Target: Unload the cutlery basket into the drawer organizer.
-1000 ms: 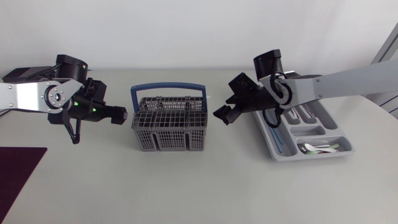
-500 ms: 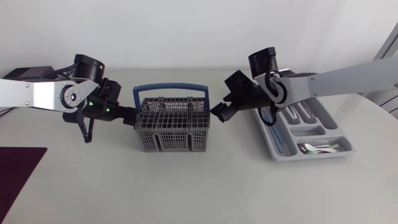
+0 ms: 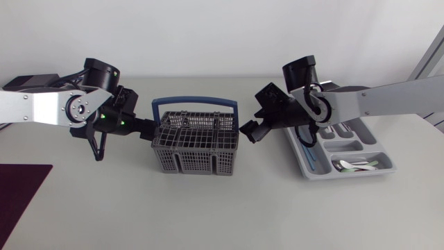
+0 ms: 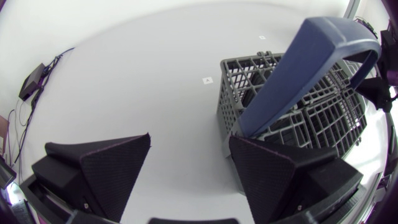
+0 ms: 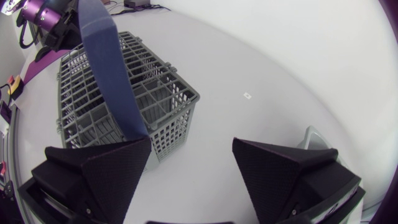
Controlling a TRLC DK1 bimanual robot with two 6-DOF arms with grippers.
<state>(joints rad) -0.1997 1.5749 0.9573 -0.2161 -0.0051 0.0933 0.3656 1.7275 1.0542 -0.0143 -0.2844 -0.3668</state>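
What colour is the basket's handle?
Blue handle on a grey basket; the left wrist view shows it best.

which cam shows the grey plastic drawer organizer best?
Head view: the grey plastic drawer organizer shows almost whole from above, its compartments open to view, with white and pale green spoons in one end compartment. The right wrist view catches only a sliver of its rim, and the left wrist view does not show it at all.

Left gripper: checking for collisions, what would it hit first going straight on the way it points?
Likely the cutlery basket: its near corner sits just ahead of one finger of the left gripper; depth is unclear.
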